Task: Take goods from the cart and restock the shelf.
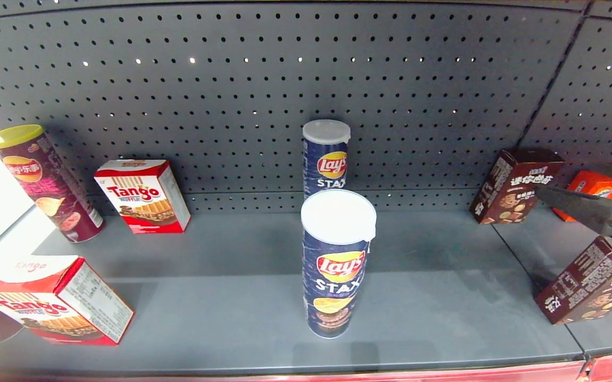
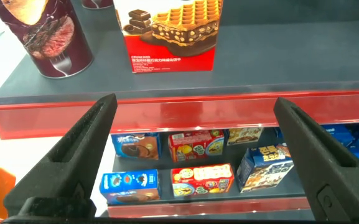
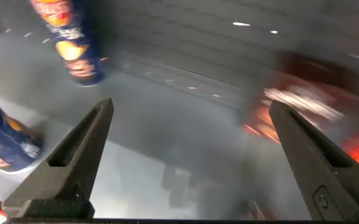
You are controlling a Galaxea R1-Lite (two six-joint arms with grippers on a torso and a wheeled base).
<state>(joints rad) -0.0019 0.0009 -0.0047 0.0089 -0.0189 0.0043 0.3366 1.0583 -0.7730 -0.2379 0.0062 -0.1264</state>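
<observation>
On the grey shelf [image 1: 221,297], two blue chip cans stand upright in the middle, one in front [image 1: 335,265] and one behind [image 1: 326,156]. At the right, a brown cookie box [image 1: 515,185] stands near the pegboard. A second brown box [image 1: 589,286] sits tilted nearer the front, just below a dark finger [image 1: 584,208] of my right gripper. My right gripper [image 3: 190,106] is open over the shelf with nothing between its fingers. My left gripper [image 2: 195,102] is open and empty, in front of the shelf's red front edge [image 2: 185,115].
Red wafer boxes [image 1: 144,196] [image 1: 51,302] and a maroon can [image 1: 46,183] stand at the left. An orange box [image 1: 600,191] sits at the far right. A lower shelf holds several small snack boxes [image 2: 195,165]. Bare shelf lies between the cans and the boxes.
</observation>
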